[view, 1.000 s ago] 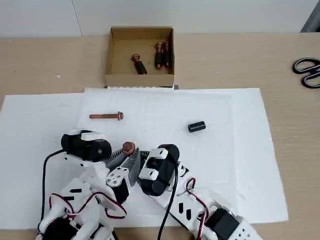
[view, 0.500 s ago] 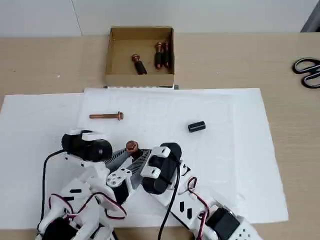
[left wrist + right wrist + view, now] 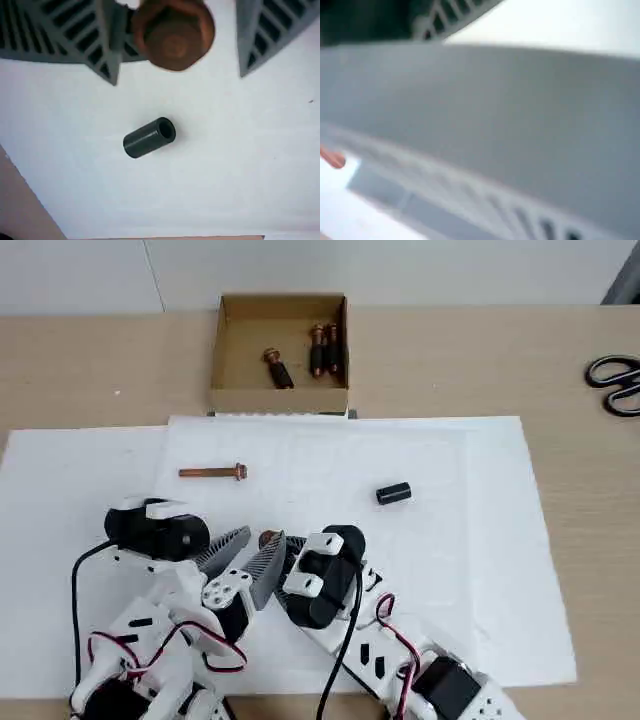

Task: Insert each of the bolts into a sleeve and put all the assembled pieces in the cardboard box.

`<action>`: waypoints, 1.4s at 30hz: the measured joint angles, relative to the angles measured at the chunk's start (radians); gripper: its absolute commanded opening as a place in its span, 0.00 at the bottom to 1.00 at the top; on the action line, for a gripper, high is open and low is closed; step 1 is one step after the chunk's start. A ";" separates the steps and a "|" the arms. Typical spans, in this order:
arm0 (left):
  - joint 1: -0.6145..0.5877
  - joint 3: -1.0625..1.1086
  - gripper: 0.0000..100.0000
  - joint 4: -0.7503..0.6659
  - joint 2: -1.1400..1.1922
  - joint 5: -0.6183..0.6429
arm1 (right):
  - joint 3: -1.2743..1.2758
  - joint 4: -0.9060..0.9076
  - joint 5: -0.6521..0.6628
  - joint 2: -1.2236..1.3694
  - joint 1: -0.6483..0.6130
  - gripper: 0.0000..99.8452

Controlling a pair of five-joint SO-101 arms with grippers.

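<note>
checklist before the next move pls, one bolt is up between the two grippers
1. Left gripper clear of the raised bolt: cannot tell; its fingers are apart, one close beside the head.
2. Raised bolt securely held: cannot tell, the grip is hidden.
3. Sleeve already on the raised bolt: cannot tell.
4. Loose sleeve reachable: ok, on its side on the paper.
5. Loose bolt reachable: ok, flat on the paper.
6. Box has room: ok, three pieces inside.
</note>
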 measured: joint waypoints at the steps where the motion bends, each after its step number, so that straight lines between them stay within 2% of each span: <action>1: 0.000 -0.002 0.15 0.000 0.000 0.000 | 0.002 0.000 0.000 0.000 0.000 0.00; 5: 0.000 -0.054 0.14 0.000 0.000 0.000 | 0.003 0.000 0.000 0.000 0.000 0.00; 9: 0.000 -0.127 0.00 0.000 0.000 0.000 | 0.003 0.000 0.000 0.000 0.000 0.00; 12: -0.009 -0.152 0.00 0.000 0.000 -0.003 | 0.003 0.000 0.000 0.000 0.000 0.00; 16: -0.130 -0.153 0.01 0.000 0.000 -0.023 | 0.003 0.000 0.000 0.000 0.002 0.00; 20: -0.316 -0.153 0.01 0.000 0.000 -0.140 | 0.003 0.000 0.000 0.000 0.018 0.00; 24: -0.491 -0.103 0.01 0.000 0.000 -0.273 | 0.003 0.000 0.000 0.000 0.100 0.00; 28: -0.571 -0.008 0.01 0.000 0.000 -0.313 | 0.003 0.000 0.000 0.000 0.215 0.00; 36: -0.582 0.161 0.01 -0.009 0.000 -0.316 | 0.003 0.000 0.000 0.000 0.499 0.00; 39: -0.582 0.230 0.01 -0.046 0.000 -0.319 | -0.002 0.000 -0.014 0.005 0.552 0.00; 42: -0.582 0.279 0.01 -0.074 0.000 -0.319 | -0.031 0.002 -0.101 0.006 0.566 0.00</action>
